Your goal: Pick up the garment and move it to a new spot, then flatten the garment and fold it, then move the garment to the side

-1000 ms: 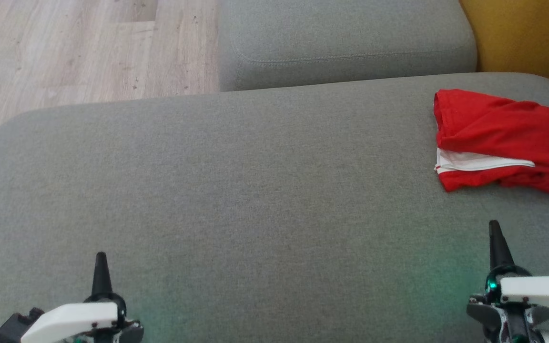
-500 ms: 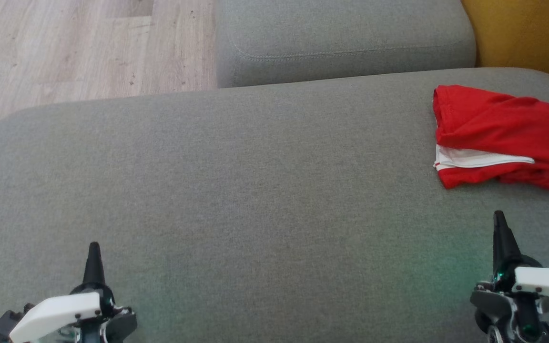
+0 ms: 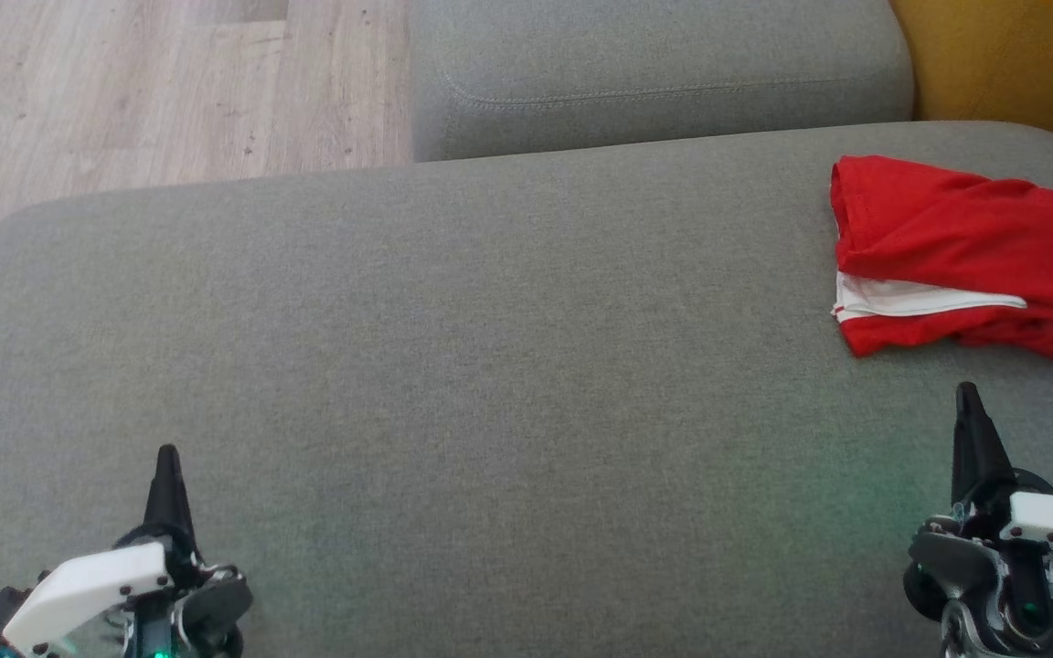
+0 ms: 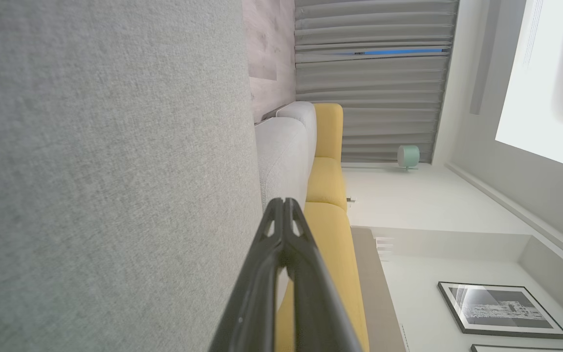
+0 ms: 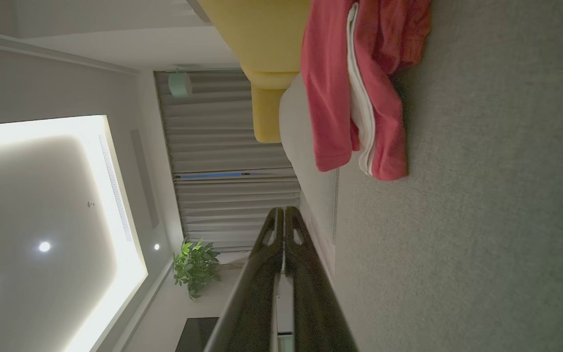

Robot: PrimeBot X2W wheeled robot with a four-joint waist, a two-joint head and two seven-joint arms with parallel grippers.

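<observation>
From the head view, the red garment [image 3: 965, 260], folded with a white band showing, lies at the far right end of the grey couch [image 3: 490, 366], well apart from the left gripper. The left gripper [image 3: 166, 457] sits at the lower left and the right gripper [image 3: 967, 397] at the lower right, just short of the garment, each showing as a single dark point above the seat. A wooden floor [image 3: 124, 91] lies beyond the couch. In the left wrist view, the left gripper's fingers [image 4: 262, 274] are pressed together, holding nothing, beside the grey seat. In the right wrist view, the right gripper's fingers [image 5: 257, 278] are likewise together and hold nothing, with the garment ahead of their tips and a plant [image 5: 194, 266] in the background.
</observation>
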